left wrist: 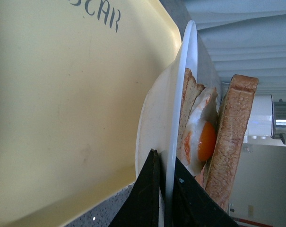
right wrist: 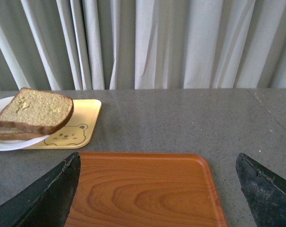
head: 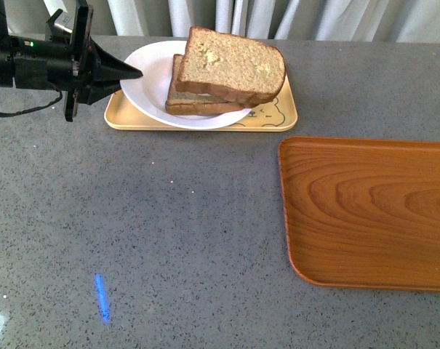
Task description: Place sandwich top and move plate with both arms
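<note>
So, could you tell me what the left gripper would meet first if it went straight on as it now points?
Its jaws straddle the rim of the round white plate, so the left gripper would probably meet the lower brown bread slice bearing the fried egg first, under the brown sandwich top.

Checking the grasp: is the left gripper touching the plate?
Touching: the left wrist view shows the left gripper pinching the rim of the plate.
</note>
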Motion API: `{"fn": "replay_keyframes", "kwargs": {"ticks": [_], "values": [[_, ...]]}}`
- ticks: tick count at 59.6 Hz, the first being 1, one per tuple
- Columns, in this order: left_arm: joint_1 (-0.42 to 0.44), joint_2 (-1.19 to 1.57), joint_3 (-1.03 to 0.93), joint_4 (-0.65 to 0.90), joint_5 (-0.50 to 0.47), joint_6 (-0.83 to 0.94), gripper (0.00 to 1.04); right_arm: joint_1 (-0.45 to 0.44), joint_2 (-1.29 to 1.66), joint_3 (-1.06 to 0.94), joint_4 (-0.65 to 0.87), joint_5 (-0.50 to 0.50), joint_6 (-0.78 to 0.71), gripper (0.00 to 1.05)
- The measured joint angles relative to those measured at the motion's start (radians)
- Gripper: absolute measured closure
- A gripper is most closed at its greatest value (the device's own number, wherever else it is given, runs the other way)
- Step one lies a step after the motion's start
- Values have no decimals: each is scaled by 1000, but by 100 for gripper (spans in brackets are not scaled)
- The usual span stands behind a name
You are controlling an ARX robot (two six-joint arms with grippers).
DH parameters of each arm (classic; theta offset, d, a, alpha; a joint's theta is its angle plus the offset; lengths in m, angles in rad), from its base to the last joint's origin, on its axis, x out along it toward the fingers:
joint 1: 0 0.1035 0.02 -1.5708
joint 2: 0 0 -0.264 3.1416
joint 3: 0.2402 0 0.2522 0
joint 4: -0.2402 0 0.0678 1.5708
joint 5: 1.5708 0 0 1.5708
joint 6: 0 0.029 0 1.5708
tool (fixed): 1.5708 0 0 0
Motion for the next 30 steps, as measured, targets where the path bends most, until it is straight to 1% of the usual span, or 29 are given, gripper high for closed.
{"fn": "replay_keyframes", "kwargs": {"ticks": [9, 18, 30], "values": [[-2, 46, 80, -15, 0, -14, 103, 0, 0, 0, 0, 0, 0, 9], [-6, 93, 171, -66, 0, -15, 103, 0, 0, 0, 0, 0, 0, 9], [-16, 124, 195, -68, 8, -8, 103, 0, 0, 0, 0, 0, 0, 9]]}}
